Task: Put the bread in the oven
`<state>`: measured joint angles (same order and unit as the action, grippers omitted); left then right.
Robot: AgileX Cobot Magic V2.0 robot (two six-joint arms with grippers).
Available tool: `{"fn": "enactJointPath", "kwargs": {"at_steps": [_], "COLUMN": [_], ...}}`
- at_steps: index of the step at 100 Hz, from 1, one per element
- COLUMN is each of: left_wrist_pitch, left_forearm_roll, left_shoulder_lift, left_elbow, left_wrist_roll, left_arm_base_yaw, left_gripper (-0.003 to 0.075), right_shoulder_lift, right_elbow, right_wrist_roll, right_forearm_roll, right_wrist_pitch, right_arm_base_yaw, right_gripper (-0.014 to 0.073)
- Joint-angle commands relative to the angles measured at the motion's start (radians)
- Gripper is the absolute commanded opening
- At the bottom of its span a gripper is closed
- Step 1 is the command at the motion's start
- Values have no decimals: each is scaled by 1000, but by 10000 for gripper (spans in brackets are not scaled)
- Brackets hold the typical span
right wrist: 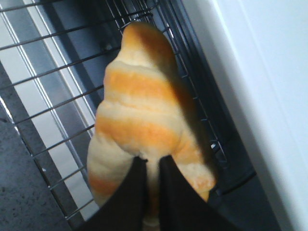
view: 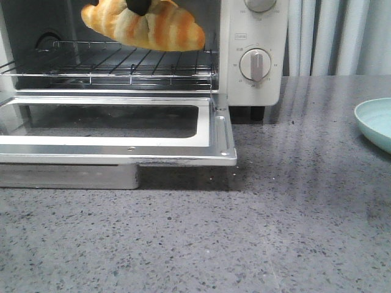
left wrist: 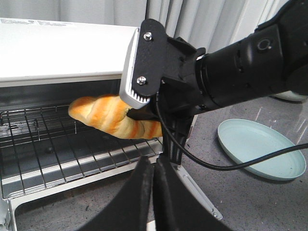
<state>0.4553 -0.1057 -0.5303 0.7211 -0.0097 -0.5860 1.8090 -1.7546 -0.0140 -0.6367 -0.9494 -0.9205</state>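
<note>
Front view: the bread [view: 146, 25], pinched by the right claw [view: 139, 6], should be lowered level onto the rack [view: 122, 64] before release; the left claw [left wrist: 153, 192] is closed, empty.

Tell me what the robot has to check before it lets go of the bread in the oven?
1. Oven door fully down: ok.
2. Right gripper fingers pinching the bread: ok.
3. Bread above the wire rack, not yet resting on it: ok.
4. Bread far enough inside to land on the rack: ok.
5. Left gripper shut, empty, out of the way in front: ok.
6. Plate well off to the side: ok.
</note>
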Motion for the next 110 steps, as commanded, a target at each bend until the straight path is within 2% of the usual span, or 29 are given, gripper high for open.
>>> {"fn": "enactJointPath", "kwargs": {"at_steps": [1, 9, 14, 19, 24, 31, 44, 52, 71, 81, 98, 110], "left_wrist_pitch": [-69, -69, -69, -69, -69, -69, -69, -67, 48, 127, 182, 193], "left_forearm_roll": [-5, -5, -5, -5, -5, -5, 23, 106, 565, 725, 766, 786], "left_shoulder_lift": [-2, -2, -2, -2, -2, -2, -2, 2, 72, 145, 294, 401], "left_elbow": [34, 34, 34, 34, 34, 34, 34, 34, 34, 34, 34, 12], "left_wrist_roll": [-11, -11, -11, -11, -11, -11, -21, -119, -506, -610, -640, -640], "left_arm_base_yaw": [-2, -2, -2, -2, -2, -2, -2, -2, -2, -2, -2, -2], "left_gripper": [-22, -22, -22, -22, -22, -22, -22, -22, -22, -22, -22, -22], "right_shoulder_lift": [-38, -35, -33, -31, -31, -31, -33, -35, -35, -35, -37, -37], "right_elbow": [-38, -38, -40, -40, -40, -40, -49, -72, -153, -185, -202, -202], "right_wrist_roll": [6, 6, 6, 6, 6, 6, 6, 6, 6, 6, 6, 8], "right_forearm_roll": [-52, -52, -52, -52, -52, -54, -54, -50, -39, -20, -8, -8], "right_wrist_pitch": [60, 56, 56, 56, 58, 65, 72, 52, -33, -72, -208, -316], "right_arm_base_yaw": [7, 7, 7, 7, 8, 8, 6, -11, -99, -161, -276, -340], "right_gripper": [-60, 34, 153, 325, 456, 542, 503, 480, 465, 465, 442, 288]}}
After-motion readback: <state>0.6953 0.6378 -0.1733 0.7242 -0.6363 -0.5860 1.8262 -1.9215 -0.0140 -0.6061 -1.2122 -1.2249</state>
